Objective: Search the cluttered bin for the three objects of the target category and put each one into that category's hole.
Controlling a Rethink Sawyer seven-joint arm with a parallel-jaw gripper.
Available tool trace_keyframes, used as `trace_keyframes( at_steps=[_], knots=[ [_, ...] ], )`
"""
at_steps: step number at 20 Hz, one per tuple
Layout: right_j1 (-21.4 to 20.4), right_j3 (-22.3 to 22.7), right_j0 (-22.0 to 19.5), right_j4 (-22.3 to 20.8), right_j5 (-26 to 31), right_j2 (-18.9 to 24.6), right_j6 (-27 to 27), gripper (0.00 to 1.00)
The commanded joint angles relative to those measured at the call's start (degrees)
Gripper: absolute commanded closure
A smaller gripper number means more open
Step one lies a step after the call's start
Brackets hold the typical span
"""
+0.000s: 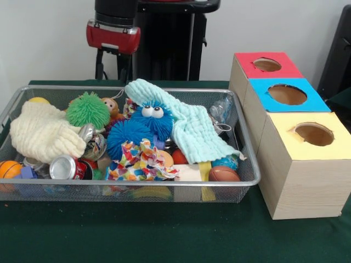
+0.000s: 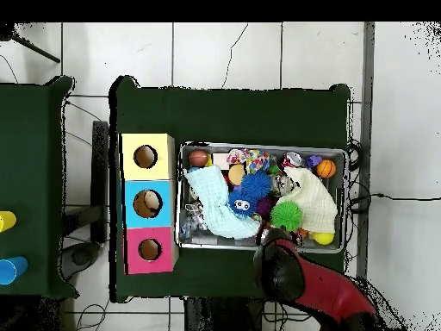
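A wire mesh bin (image 1: 137, 186) (image 2: 262, 145) holds a jumble of toys. Among them are a green spiky ball (image 1: 88, 109) (image 2: 286, 215), a blue fuzzy ball with eyes (image 1: 153, 118) (image 2: 250, 191) and a blue spiky ball (image 1: 125, 137). A light blue cloth (image 1: 192, 126) (image 2: 211, 202) and a cream cloth (image 1: 41, 131) (image 2: 314, 198) drape over other items. Beside the bin stand a red box (image 1: 247, 68) (image 2: 133, 250), a blue box (image 1: 315, 101) and a yellow box (image 1: 285, 137) (image 2: 129, 157), each with a round hole on top. My gripper (image 1: 108, 66) hangs above the bin's edge on the robot's side, touching nothing.
Also in the bin lie a soda can (image 1: 66, 167), a small basketball (image 1: 10, 169) (image 2: 326, 169), a brown football (image 1: 224, 174) (image 2: 199, 159) and a colourful patterned cloth (image 1: 140, 159). My red and black arm (image 2: 297, 276) reaches over the bin's edge in the overhead view.
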Motion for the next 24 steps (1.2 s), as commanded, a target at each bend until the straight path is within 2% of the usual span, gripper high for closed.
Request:
trace_keyframes(
  at_steps=[1, 4, 9, 16, 24],
  knots=[
    [1.53, -0.99, -3.37, -3.30, 2.11, 3.93, 4.28, 0.00],
    [2.76, -1.32, -3.50, -3.86, 0.67, 3.59, 4.96, 0.00],
    [8.49, -2.52, -4.48, -5.37, -4.75, 4.18, 6.48, 0.00],
    [13.40, -2.63, -5.22, -6.88, -10.17, 4.29, 8.67, 0.00],
    [13.07, -2.71, -4.39, -6.26, -11.04, 4.28, 9.01, 0.00]
  ],
)
